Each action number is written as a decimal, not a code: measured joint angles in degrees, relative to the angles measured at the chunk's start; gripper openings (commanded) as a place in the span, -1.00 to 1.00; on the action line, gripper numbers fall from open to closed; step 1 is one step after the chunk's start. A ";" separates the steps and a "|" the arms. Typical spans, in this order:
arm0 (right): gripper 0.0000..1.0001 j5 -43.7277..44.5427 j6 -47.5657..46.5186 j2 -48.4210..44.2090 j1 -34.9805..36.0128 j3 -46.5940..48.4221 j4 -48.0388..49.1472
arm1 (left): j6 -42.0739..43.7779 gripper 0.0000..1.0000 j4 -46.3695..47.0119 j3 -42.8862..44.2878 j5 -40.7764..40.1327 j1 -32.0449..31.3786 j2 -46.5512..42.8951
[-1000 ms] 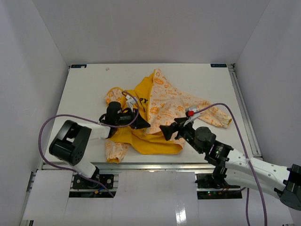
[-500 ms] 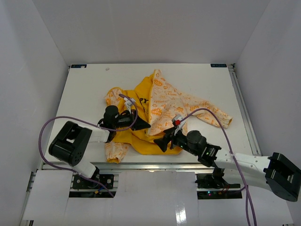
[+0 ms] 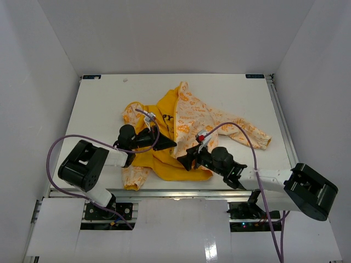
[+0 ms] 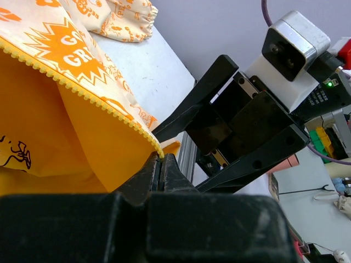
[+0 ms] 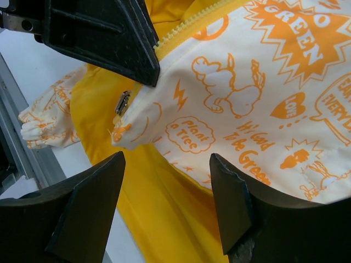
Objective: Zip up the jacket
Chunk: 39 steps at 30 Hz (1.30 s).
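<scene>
A white table [image 3: 98,104] is sitting inside a white-walled enclosure, with two robot arms reaching in from its near edge. The left gripper [image 3: 171,145] is pinching shut on the jacket [image 3: 192,118]. Its fingers are clamping the bottom end of the yellow zipper teeth [image 4: 82,87], where the patterned front panel is ending in a corner. The right gripper [image 3: 184,154] is hanging just beside that pinch and facing it. Its fingers are partly open and holding nothing, with the panel's corner lying in front of the gap. In the right wrist view, a small metal zipper pull [image 5: 123,102] is showing on that corner, just below the left gripper's finger.

The jacket is lying open and rumpled at the middle of the table, closer to the near edge than the far one, with its yellow lining facing up. One long cream sleeve [image 3: 252,134] is stretching toward the right edge. Another cuff [image 3: 134,174] is resting near the near edge, left of centre.
</scene>
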 measured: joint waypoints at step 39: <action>-0.28 -4.07 3.04 11.58 -1.88 5.96 8.51 | -0.53 -1.00 2.23 -0.85 0.27 0.00 0.42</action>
